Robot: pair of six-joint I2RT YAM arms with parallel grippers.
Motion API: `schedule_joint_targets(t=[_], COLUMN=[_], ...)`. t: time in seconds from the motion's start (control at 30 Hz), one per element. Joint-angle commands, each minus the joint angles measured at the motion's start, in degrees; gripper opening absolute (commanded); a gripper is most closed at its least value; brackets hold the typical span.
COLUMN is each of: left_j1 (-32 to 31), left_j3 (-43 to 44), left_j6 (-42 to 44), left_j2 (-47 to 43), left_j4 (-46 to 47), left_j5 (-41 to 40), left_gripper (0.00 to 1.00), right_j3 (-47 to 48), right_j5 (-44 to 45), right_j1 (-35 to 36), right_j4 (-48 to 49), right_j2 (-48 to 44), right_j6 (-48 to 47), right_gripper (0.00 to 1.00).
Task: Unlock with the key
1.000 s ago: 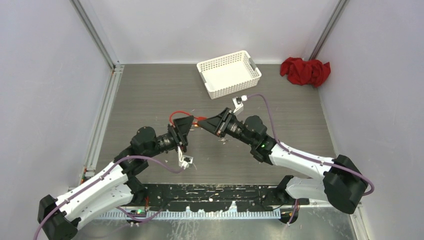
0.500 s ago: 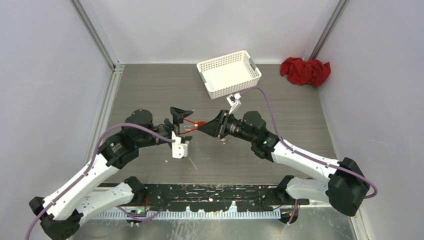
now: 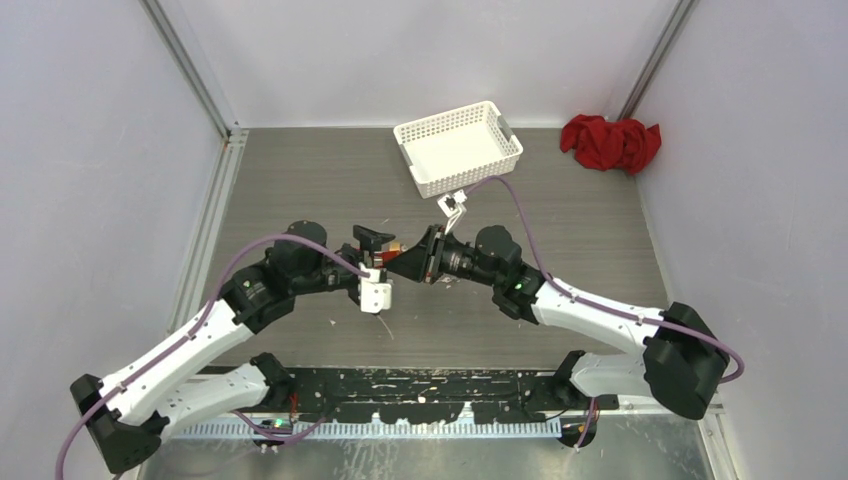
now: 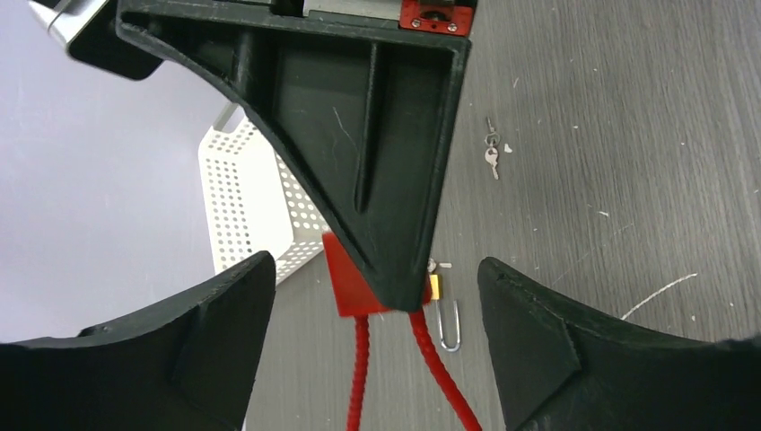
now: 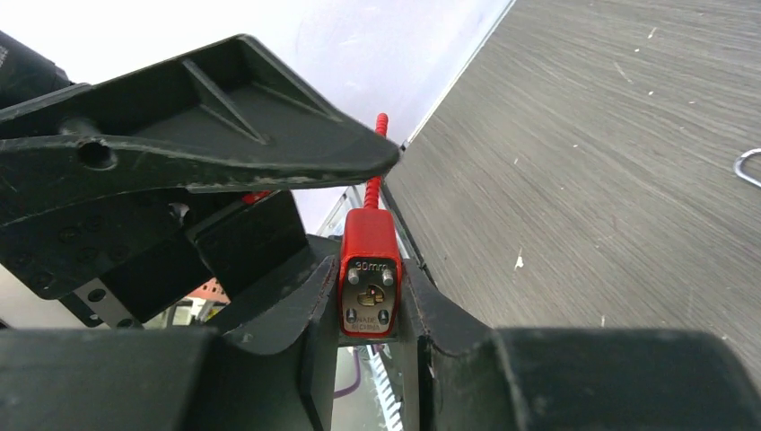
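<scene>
A red padlock (image 5: 366,242) with a red cable shackle (image 4: 437,368) is clamped between my right gripper's (image 5: 368,301) fingers, above the table, with its keyhole face turned toward the right wrist camera. My left gripper (image 4: 375,269) is open. Its two fingers (image 4: 211,332) stand wide on either side of the cable and of the right gripper's tip, touching neither. From above, the left gripper (image 3: 376,243) and right gripper (image 3: 404,262) meet tip to tip at the table's centre. A small silver key (image 4: 491,160) lies flat on the table beyond them.
A white perforated basket (image 3: 458,147) stands at the back centre. A red cloth (image 3: 610,142) lies in the back right corner. A small brass padlock (image 4: 436,287) with a silver shackle rests on the table below the red lock. Grey walls enclose three sides.
My left gripper let go at the lock and opened wide, drew back to the left, then came in again around the cable. The right gripper shifted slightly left, still holding the lock.
</scene>
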Motion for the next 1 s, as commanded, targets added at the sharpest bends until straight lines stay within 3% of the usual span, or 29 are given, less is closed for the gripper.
schedule_joint_targets(t=[0.0, 0.13, 0.27, 0.37, 0.47, 0.53, 0.67, 0.97], left_j1=[-0.8, -0.8, -0.9, -0.9, -1.0, -0.9, -0.9, -0.9], left_j3=[-0.3, -0.3, -1.6, -2.8, -3.3, -3.5, -3.1, -2.6], left_j6=[-0.8, -0.9, -0.2, 0.8, 1.4, 1.4, 1.4, 1.6], left_j2=[0.6, 0.3, -1.5, -2.8, -3.6, -4.2, -4.1, -3.7], left_j4=[5.4, 5.9, 6.3, 6.5, 6.1, 6.0, 5.5, 5.1], left_j5=[-1.9, -3.4, -4.2, -5.4, -5.8, -5.3, -4.6, -4.2], left_gripper=[0.79, 0.56, 0.22, 0.06, 0.02, 0.00, 0.00, 0.00], right_j3=[1.2, 0.3, -0.8, -1.2, -1.1, -1.0, -0.4, 1.6], right_j5=[0.7, 2.1, 4.2, 6.0, 7.1, 7.6, 7.6, 5.6], right_j1=[1.9, 2.3, 2.3, 2.3, 2.2, 2.1, 2.0, 2.0], right_j4=[7.2, 7.4, 6.7, 6.4, 5.4, 5.1, 4.4, 1.3], right_j2=[0.5, -0.2, -1.3, -2.0, -2.6, -2.7, -2.6, -1.3], right_j6=[-0.4, -0.3, -0.6, -0.4, 0.2, 0.5, 0.6, 0.1], right_gripper=[0.01, 0.01, 0.01, 0.11, 0.46, 0.52, 0.54, 0.45])
